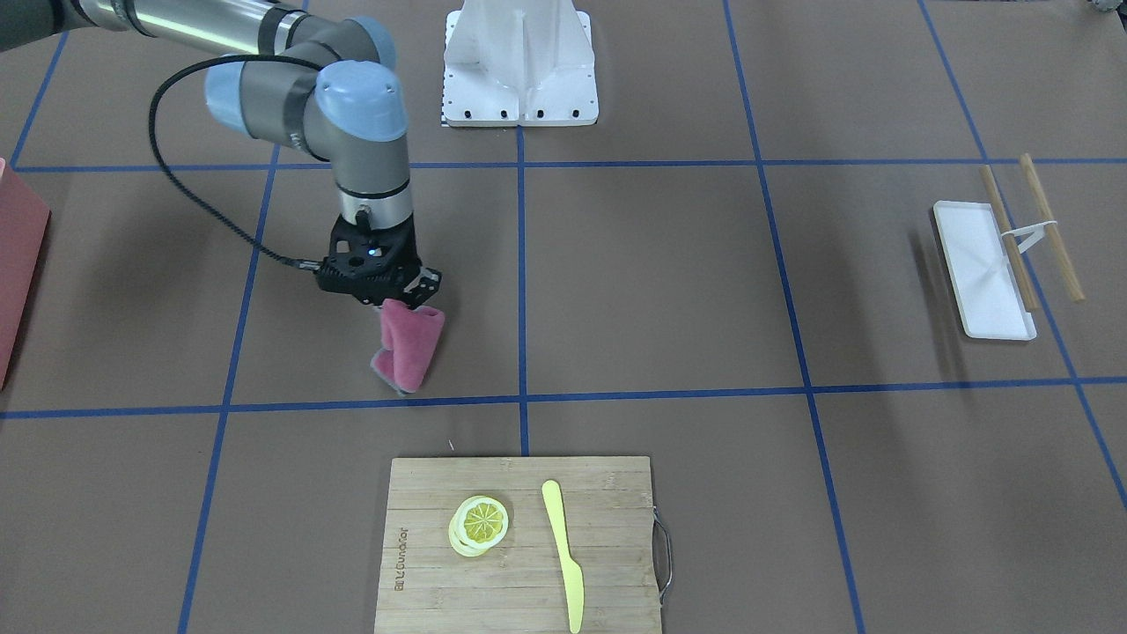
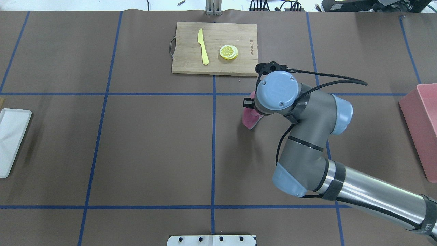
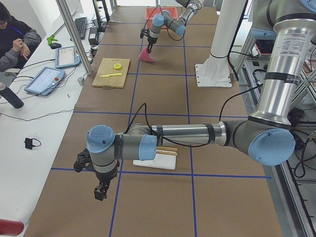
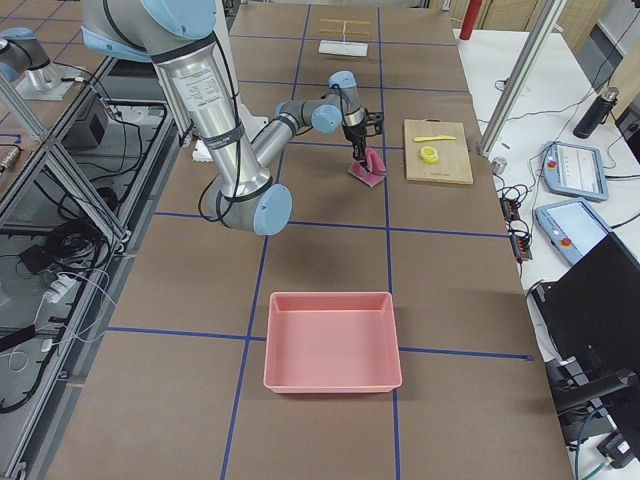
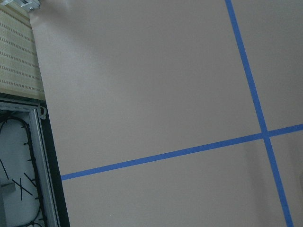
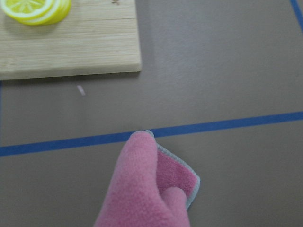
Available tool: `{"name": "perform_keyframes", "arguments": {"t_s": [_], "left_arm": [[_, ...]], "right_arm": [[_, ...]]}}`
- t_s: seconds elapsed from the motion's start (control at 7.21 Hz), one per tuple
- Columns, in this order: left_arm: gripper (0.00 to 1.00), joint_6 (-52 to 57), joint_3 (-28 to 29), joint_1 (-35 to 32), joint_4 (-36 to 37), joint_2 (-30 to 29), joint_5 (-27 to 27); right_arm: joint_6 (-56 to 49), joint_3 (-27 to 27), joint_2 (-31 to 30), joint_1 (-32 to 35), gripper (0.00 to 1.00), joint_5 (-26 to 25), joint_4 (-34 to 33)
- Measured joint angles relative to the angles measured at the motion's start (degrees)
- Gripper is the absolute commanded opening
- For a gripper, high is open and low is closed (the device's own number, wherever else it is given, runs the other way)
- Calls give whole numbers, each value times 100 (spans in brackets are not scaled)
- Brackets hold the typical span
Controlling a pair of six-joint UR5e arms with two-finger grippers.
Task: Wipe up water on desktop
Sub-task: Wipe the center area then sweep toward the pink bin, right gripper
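Exterior front-facing view: the right claw is clamped on a folded pink cloth hanging low over the brown table, near the cutting board. The left claw hovers far off; it is empty, but I cannot tell whether it is open or closed.

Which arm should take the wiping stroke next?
Right: the right gripper is shut on the pink cloth, hanging over the desktop; the left gripper sits far off by the white tray, no cloth.
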Motion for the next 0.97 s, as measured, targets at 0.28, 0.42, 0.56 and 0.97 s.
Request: {"name": "perform_keyframes", "arguments": {"t_s": [0.28,0.42,0.56,0.97], "left_arm": [[98,8,8,0,0,4,0],[98,15,2,0,-2,26,0],[98,22,-20,0,-6,72,0],[98,32,-73,0,-14,144,0]], "right_arm": [[845,-541,614,-421,0,-476,457],[1047,-790,841,-509,0,-616,596],[1116,-908,924,-549,0,-699,678],[446,-596,263,-462,0,-677,732]]}}
